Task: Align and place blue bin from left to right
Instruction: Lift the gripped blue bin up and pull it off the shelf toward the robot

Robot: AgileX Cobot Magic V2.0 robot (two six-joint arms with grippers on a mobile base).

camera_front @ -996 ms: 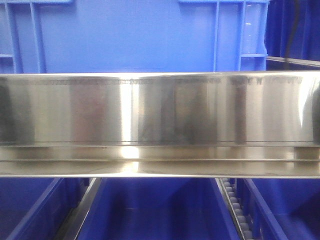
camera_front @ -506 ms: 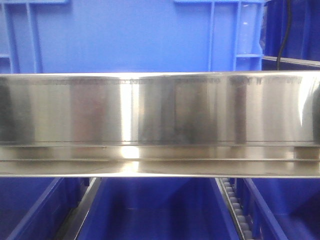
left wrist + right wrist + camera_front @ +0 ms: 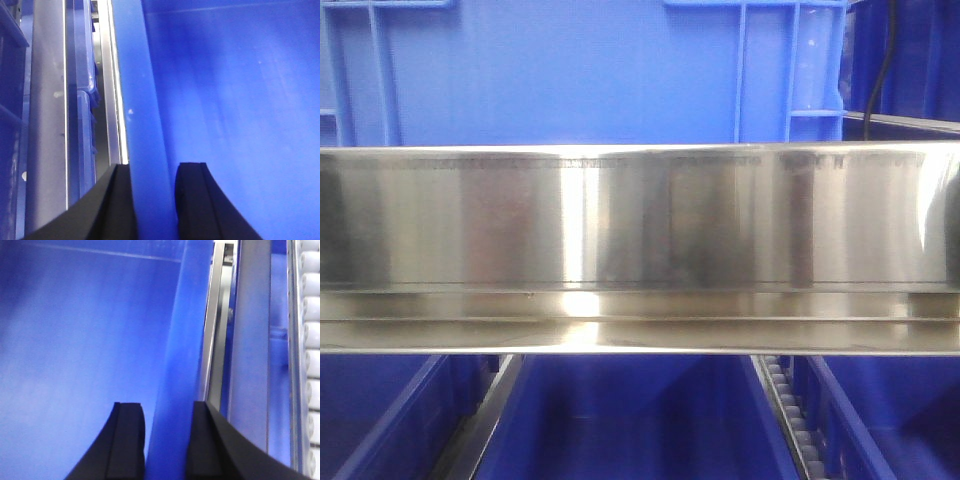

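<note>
Bin sits on the upper level behind the steel beam, filling most of the top third of the front view. Its right end shows near the frame's right side; its left end is cut off. Long axis runs left-right, across me, so both end walls face the arms.

Left wall runs straight away from the left wrist cam. The left gripper straddles it, one finger outside and the other inside, both pads look pressed to the plastic. I judge it clamped on the wall.

Right wall is the mirror case. The right gripper has one finger inside the bin and one outside. A thin gap may sit at the inner pad, hard to tell, but I read it as clamped too.

So the bin lies between the two grippers and neither arm is nearer.

Outward: a rail just beside the left wall, a rail just beside the right wall, then rollers. Right of the bin I see more blue plastic and a cable. Lower bins sit under the beam.

Going right, I think the right wall leads, so that side's clearance is what matters.
</note>
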